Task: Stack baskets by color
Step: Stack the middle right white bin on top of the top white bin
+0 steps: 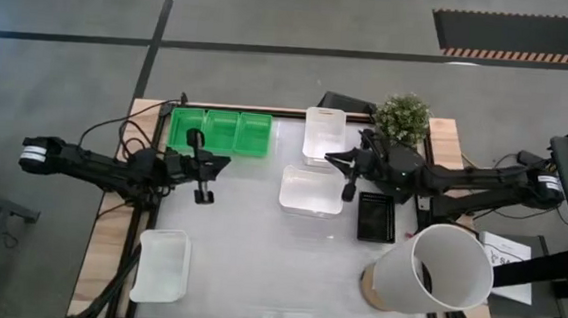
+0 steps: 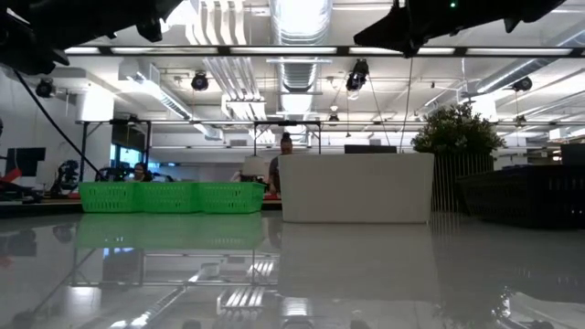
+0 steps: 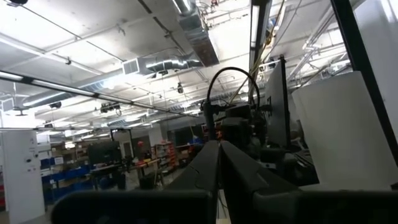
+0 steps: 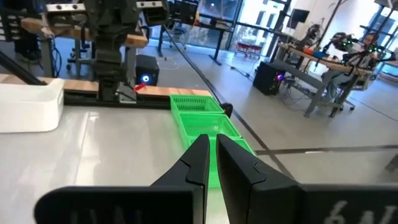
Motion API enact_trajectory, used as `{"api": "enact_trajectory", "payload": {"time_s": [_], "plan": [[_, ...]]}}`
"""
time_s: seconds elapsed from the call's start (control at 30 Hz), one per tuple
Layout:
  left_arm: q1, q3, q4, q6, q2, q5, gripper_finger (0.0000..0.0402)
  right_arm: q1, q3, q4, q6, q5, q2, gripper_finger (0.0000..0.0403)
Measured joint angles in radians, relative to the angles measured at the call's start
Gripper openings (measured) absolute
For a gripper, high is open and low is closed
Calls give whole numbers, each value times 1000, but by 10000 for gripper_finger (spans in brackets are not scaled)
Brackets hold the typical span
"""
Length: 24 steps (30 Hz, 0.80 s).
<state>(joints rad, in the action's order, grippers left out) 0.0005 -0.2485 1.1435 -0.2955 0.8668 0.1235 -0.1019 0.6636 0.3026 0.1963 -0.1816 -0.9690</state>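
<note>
Three green baskets stand side by side at the table's far left and also show in the right wrist view. White baskets rest on their bottoms at the far middle, the centre and the near left. A black basket sits right of centre. My left gripper hangs shut above the table near the green baskets, tipped upward, its fingers empty. My right gripper is shut, level and empty, above the gap between the two middle white baskets.
A large white cylinder lies at the near right. A potted plant stands at the far right corner. Bare tabletop lies in the near middle. In the low view, people show in the room behind the table.
</note>
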Motion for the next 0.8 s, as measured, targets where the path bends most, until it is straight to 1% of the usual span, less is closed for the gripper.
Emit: {"api": "enact_trajectory", "payload": {"time_s": [0.13,0.3,0.63,0.8], "plan": [[0,0,0,0,3,12,0,-32,27,-6,-22,76,-42,22],[0,0,1,0,1,14,0,-62,62,-6,-17,138,-108,22],[0,-1,54,3,2,14,0,-108,118,-12,2,138,-251,22],[-1,-1,53,47,9,14,0,-108,158,-37,-21,138,-263,22]]}}
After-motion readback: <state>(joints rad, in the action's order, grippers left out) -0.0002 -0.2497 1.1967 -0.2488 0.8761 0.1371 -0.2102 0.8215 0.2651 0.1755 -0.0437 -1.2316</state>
